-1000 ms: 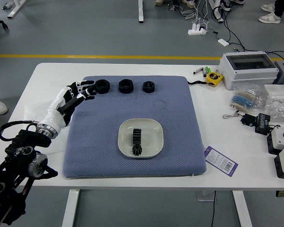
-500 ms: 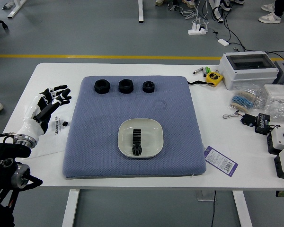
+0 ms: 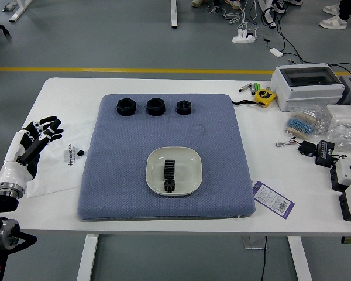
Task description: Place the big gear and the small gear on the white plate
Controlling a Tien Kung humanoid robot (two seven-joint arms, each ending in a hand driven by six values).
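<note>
Keep the left robot hand (image 3: 37, 140) wide of the plate.
Fingers loosely spread, gripping nothing; seemingly both gears placed: ridged black big gear (image 3: 169, 168) and smaller black gear (image 3: 169, 185), near end, on rounded white plate (image 3: 191, 170). Best to withdraw leftward, leaving both undisturbed.

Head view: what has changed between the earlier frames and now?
The left robot hand has moved left and slightly nearer, from over the mat to beside it. It is open and has taken hold of nothing. The plate, the black parts in it and the three black rings stayed put.
</note>
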